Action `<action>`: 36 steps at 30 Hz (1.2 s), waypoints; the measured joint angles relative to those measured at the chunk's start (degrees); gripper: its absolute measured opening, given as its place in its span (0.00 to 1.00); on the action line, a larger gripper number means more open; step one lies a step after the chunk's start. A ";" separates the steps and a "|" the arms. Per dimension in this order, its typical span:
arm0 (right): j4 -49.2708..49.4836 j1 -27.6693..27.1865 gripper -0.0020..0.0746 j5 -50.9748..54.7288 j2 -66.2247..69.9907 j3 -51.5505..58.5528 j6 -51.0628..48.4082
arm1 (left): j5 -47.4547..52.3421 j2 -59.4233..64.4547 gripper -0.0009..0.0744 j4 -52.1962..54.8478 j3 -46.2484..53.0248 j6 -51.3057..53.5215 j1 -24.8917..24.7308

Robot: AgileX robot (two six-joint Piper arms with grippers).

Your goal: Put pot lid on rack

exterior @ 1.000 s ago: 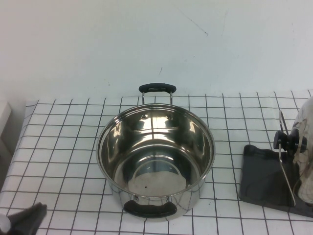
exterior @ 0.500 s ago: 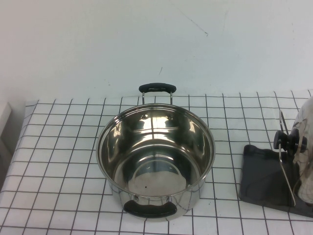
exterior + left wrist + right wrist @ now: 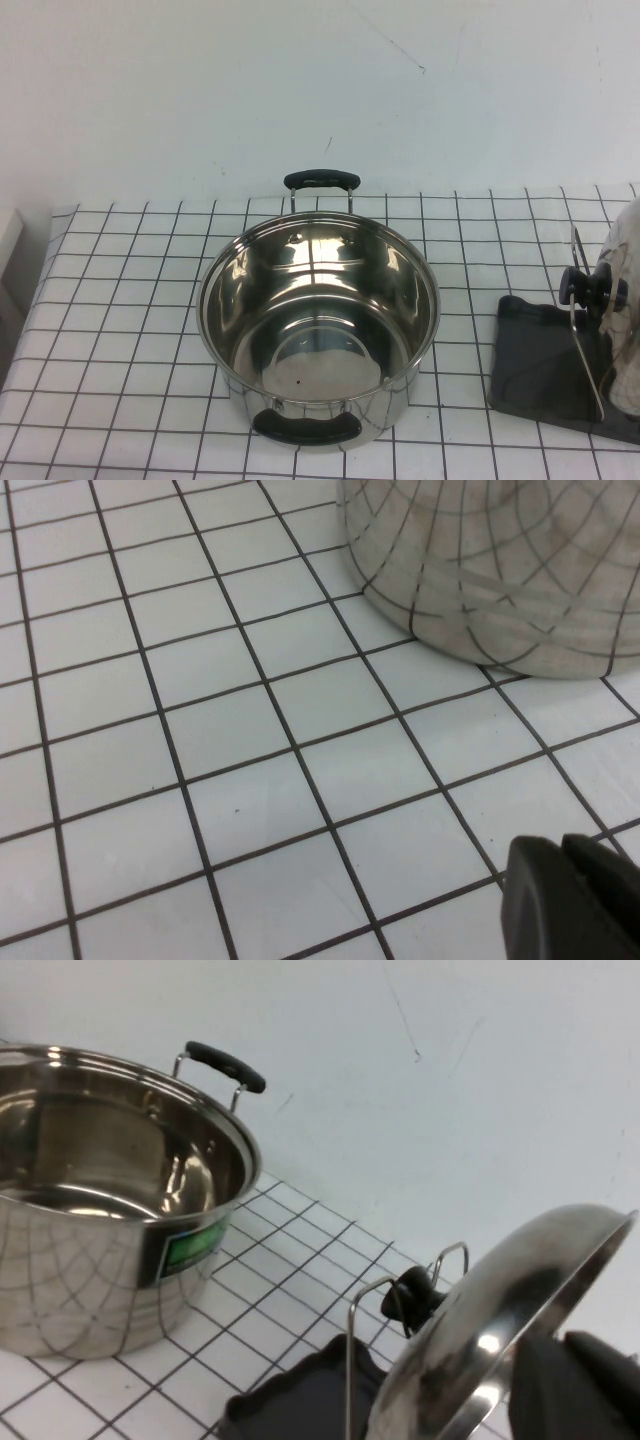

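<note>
The pot lid [image 3: 622, 300] stands on edge at the far right over the rack [image 3: 535, 360], a dark grey tray. Its black knob [image 3: 580, 285] points left through the thin wire frame [image 3: 585, 340]. In the right wrist view the lid [image 3: 480, 1330] is tilted, with its knob [image 3: 415, 1295] poking through the wire [image 3: 349, 1360]. My right gripper [image 3: 562, 1345] is shut and empty beside the lid and is out of the high view. My left gripper [image 3: 560, 842] is shut and empty, low over the tiled cloth near the pot's wall [image 3: 500, 570].
The deep steel pot [image 3: 318, 320] with two black handles stands open mid-table, left of the rack. It also shows in the right wrist view [image 3: 100, 1190]. A white wall runs close behind the table. The gridded cloth [image 3: 120, 300] covers the table.
My left gripper showed at the bottom left corner of the high view a second ago and has drawn back out of it. The lid has not moved.
</note>
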 joint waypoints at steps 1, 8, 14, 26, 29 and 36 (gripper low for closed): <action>-0.46 0.00 0.02 -0.54 0.00 0.00 -0.31 | 0.00 0.00 0.01 0.00 0.00 0.00 0.00; -15.43 0.00 0.02 -9.97 0.00 5.67 12.90 | 0.00 0.00 0.01 0.00 0.00 -0.37 0.00; -45.91 0.00 0.02 -12.30 0.00 12.83 48.88 | 0.00 0.00 0.01 0.00 0.00 -0.37 0.00; -45.30 -1.22 0.02 -7.10 -4.72 17.59 51.94 | -0.02 0.00 0.01 0.00 0.00 -0.26 0.00; -45.30 -2.76 0.02 -7.10 -4.93 17.59 51.75 | -0.02 0.00 0.01 0.00 0.00 -0.26 0.00; -45.30 -3.39 0.02 -7.10 -5.21 17.59 52.08 | -0.02 0.00 0.01 0.00 0.00 -0.40 0.00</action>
